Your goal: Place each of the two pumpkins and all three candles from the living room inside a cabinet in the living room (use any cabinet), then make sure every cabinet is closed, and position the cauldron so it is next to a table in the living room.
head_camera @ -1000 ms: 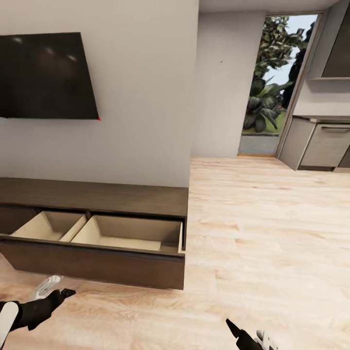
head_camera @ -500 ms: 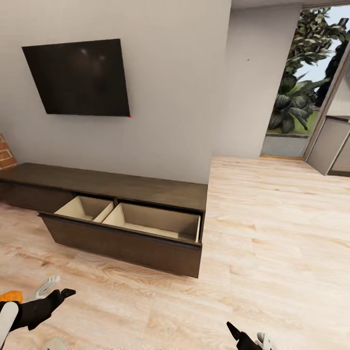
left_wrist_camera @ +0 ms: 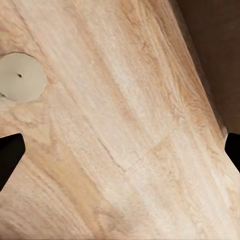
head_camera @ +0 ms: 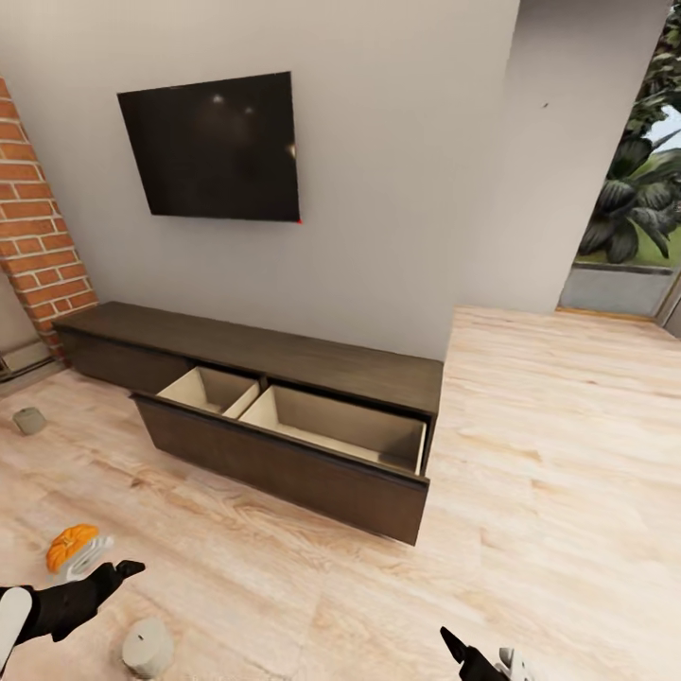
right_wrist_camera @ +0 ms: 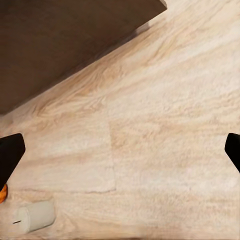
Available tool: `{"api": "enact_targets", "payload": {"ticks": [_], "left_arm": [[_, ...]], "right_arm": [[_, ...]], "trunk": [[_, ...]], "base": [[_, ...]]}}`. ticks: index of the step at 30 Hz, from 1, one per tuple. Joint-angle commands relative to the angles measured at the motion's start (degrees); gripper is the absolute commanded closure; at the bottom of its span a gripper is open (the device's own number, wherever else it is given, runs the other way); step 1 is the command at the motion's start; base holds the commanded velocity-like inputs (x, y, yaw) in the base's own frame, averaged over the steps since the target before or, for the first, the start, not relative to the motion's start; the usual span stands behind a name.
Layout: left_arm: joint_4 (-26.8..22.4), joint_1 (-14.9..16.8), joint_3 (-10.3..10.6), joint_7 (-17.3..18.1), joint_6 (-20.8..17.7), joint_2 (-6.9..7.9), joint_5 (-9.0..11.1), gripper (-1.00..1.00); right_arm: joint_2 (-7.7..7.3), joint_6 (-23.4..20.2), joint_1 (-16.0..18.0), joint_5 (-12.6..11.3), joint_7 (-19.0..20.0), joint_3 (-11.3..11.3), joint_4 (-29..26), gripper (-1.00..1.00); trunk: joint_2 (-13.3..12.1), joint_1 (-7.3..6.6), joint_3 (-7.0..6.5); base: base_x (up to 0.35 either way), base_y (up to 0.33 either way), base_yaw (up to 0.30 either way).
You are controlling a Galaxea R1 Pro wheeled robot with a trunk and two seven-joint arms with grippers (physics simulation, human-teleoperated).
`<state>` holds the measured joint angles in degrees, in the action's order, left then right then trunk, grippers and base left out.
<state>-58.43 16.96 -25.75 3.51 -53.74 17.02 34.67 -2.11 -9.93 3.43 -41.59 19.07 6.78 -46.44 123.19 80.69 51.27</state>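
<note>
The long dark brown cabinet (head_camera: 284, 352) stands under the wall TV, its wide drawer (head_camera: 312, 426) pulled out and showing an empty pale interior. On the floor at the lower left lies one orange pumpkin (head_camera: 69, 546), just beside my left gripper (head_camera: 123, 556), which is open and empty. One candle (head_camera: 147, 647) stands close below that gripper and shows end-on in the left wrist view (left_wrist_camera: 20, 77). Another candle (head_camera: 29, 420) sits further left near the brick wall. My right gripper (head_camera: 478, 654) hangs open over bare floor; its wrist view shows a candle (right_wrist_camera: 35, 215) and the cabinet front (right_wrist_camera: 65, 45).
A black TV (head_camera: 216, 147) hangs on the grey wall above the cabinet. A brick wall (head_camera: 33, 227) bounds the left side. Wooden floor (head_camera: 567, 454) stretches to the right toward a glass door with plants (head_camera: 634, 208).
The camera has swung left: the cabinet sits further right in the picture, and the brick wall, pumpkin and two candles have come into view. Both grippers hold the same pose.
</note>
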Motion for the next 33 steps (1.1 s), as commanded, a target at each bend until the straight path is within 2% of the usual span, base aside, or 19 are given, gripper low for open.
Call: {"api": "enact_targets", "payload": {"ticks": [1,7,28,33], "left_arm": [[0.0,0.0,0.0,0.0,0.0,0.01,0.0,-1.00],[0.1,0.0,0.0,0.1,0.1,0.20,0.0,-1.00],[0.1,0.0,0.0,0.2,0.6,0.21,-0.2,-1.00],[0.1,0.0,0.1,0.2,0.3,0.21,-0.1,-1.00]], "right_arm": [[0.00,0.0,0.0,0.0,0.0,0.0,0.0,-1.00],[0.08,0.0,0.0,0.7,-0.1,0.0,0.0,-1.00],[0.25,1.0,0.0,0.9,-0.1,-0.1,0.0,-1.00],[0.32,1.2,0.0,2.5,-0.1,-0.1,0.0,-1.00]], "trunk": [[0.0,0.00,0.04],[0.0,0.00,0.30],[0.0,0.00,1.19],[0.0,0.00,1.41]], "base": [[0.000,0.000,0.271],[0.000,0.000,0.271],[0.000,0.000,0.271],[0.000,0.000,0.271]]}}
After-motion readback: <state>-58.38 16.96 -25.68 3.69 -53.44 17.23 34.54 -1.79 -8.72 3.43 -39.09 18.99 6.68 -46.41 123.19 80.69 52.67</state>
